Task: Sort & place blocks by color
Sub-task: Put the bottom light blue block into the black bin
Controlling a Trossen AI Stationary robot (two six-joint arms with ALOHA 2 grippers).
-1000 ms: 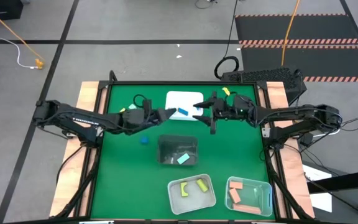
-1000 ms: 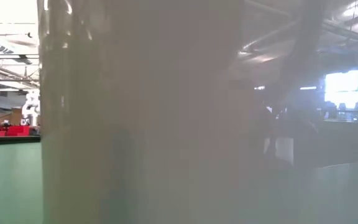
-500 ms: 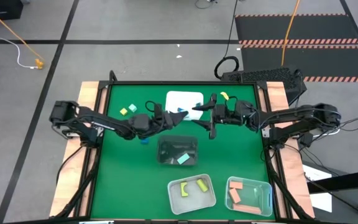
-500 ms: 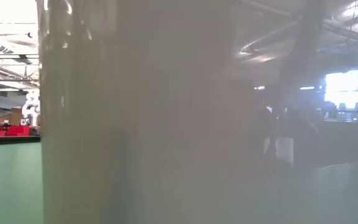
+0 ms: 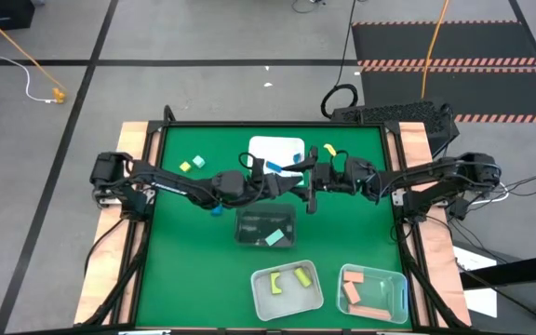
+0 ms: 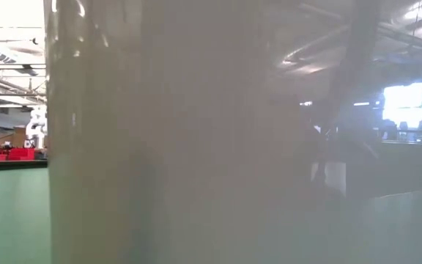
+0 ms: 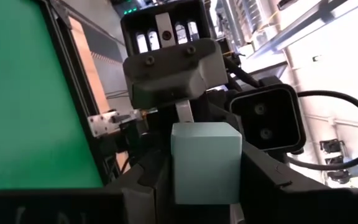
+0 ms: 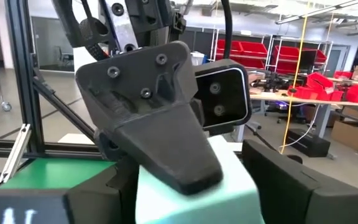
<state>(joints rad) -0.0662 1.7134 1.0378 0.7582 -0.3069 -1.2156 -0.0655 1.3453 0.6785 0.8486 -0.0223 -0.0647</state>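
Two yellow blocks (image 5: 288, 280), three pink blocks (image 5: 361, 295), one blue cube (image 5: 216, 210)

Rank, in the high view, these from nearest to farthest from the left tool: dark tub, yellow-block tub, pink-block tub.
From the left tool:
1. Dark tub, centre, just below it.
2. Yellow-block tub, near edge.
3. Pink-block tub, near right corner.

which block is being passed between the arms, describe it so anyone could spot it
Start at the white tray at the table's far edge; just in front of it the left gripper and right gripper meet. Between them is a mint green block, the only block held off the table.
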